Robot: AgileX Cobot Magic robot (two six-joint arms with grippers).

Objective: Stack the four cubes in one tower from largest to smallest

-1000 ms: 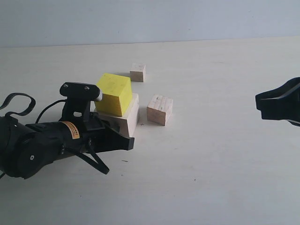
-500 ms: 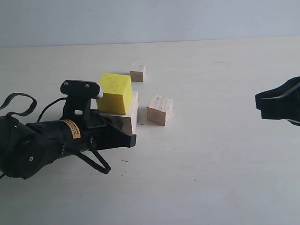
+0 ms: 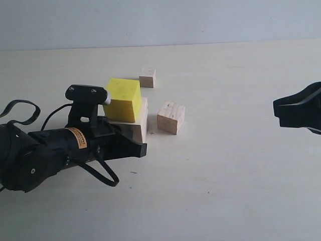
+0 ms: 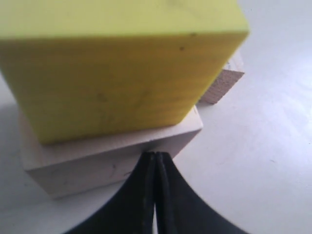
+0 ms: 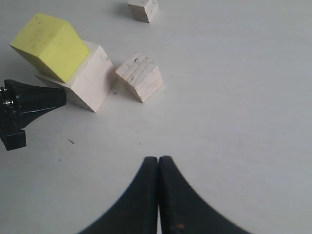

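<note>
A yellow cube [image 3: 123, 99] rests on the largest pale wood cube [image 3: 139, 125], set askew toward its left side. My left gripper [image 3: 142, 149] is shut and empty, its tip against the lower front face of the large cube [image 4: 112, 156], below the yellow one [image 4: 122, 68]. A mid-size pale wood cube [image 3: 171, 117] lies just right of the stack, and the smallest pale cube [image 3: 147, 77] sits behind it. My right gripper [image 3: 277, 107] hangs shut and empty at the far right, well away from the cubes [image 5: 140, 77].
The pale tabletop [image 3: 225, 170] stretches open in front and to the right of the cubes. A grey wall [image 3: 160, 20] bounds the far edge. My left arm's black body and loose cable [image 3: 30, 155] fill the lower left.
The yellow cube has turned a little, together with the large cube under it. My left gripper has nudged slightly forward to the right. The right arm has stayed still.
</note>
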